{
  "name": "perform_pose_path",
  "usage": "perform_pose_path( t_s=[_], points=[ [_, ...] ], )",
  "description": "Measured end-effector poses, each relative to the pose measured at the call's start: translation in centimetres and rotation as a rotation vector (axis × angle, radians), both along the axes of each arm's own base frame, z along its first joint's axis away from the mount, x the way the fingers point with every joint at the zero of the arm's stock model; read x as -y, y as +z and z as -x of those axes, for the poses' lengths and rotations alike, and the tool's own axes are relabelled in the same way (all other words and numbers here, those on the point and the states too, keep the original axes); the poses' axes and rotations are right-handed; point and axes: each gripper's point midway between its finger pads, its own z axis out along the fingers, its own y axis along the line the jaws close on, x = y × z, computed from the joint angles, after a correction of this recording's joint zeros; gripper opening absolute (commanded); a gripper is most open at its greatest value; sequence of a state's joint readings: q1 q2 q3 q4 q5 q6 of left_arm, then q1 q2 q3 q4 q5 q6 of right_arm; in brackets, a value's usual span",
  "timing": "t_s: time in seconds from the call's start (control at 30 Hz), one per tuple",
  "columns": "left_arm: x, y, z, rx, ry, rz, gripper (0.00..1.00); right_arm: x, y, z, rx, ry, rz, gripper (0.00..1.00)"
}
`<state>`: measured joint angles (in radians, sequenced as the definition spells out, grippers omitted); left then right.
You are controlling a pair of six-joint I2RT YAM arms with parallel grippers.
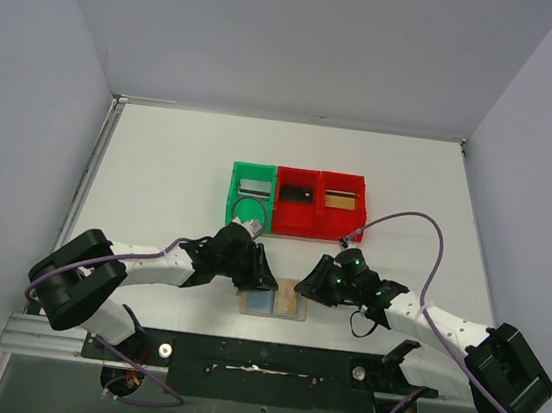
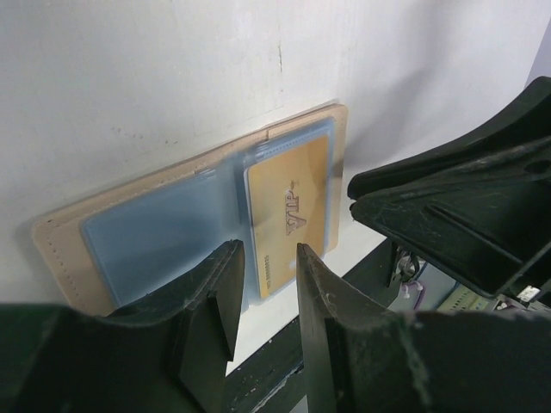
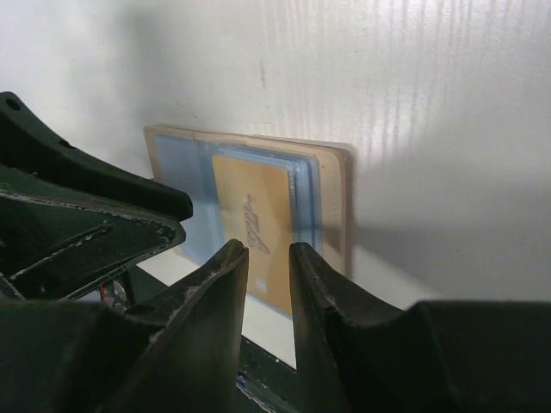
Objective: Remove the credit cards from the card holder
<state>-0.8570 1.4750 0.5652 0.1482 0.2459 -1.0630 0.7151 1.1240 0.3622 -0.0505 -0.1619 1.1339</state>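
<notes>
The card holder [image 1: 276, 303] lies open and flat near the table's front edge, tan rim and light-blue pockets up. A gold-orange credit card [image 2: 288, 211] sits in its right pocket, its near end lying inside the pocket; it also shows in the right wrist view [image 3: 252, 225]. My left gripper [image 2: 267, 258] hovers just above the holder's [image 2: 60, 237] middle, jaws a little apart and empty. My right gripper [image 3: 269, 254] hovers by the gold card's right edge above the holder [image 3: 334, 194], jaws a little apart and empty. The two grippers face each other closely across the holder.
A green bin [image 1: 236, 202] holds a silver-grey card [image 1: 253, 187]. Two red bins [image 1: 295, 219] behind the holder hold a black card [image 1: 298, 193] and a gold card [image 1: 338, 200]. The black rail at the table's front edge [image 1: 257, 357] lies just below the holder.
</notes>
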Motion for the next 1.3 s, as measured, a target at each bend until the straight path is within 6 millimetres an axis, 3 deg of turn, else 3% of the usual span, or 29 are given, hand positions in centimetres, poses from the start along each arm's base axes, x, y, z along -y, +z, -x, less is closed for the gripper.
perform_pose_path(
  t_s=[0.17, 0.4, 1.1, 1.3],
  points=[
    [0.0, 0.0, 0.0, -0.001, 0.003, 0.000, 0.29, -0.8, 0.7, 0.0, 0.016, 0.024, -0.025, 0.27],
    [0.0, -0.1, 0.1, -0.004, 0.004, 0.002, 0.29, -1.2, -0.8, 0.3, -0.035, 0.039, -0.016, 0.23],
    [0.1, -1.8, 0.8, -0.046, 0.021, 0.020, 0.26, -1.6, -0.9, 0.2, -0.042, 0.028, -0.028, 0.22],
    [0.4, -2.0, 0.9, -0.055, 0.026, 0.050, 0.13, -1.7, -0.9, 0.1, -0.039, 0.029, -0.032, 0.22]
  ],
)
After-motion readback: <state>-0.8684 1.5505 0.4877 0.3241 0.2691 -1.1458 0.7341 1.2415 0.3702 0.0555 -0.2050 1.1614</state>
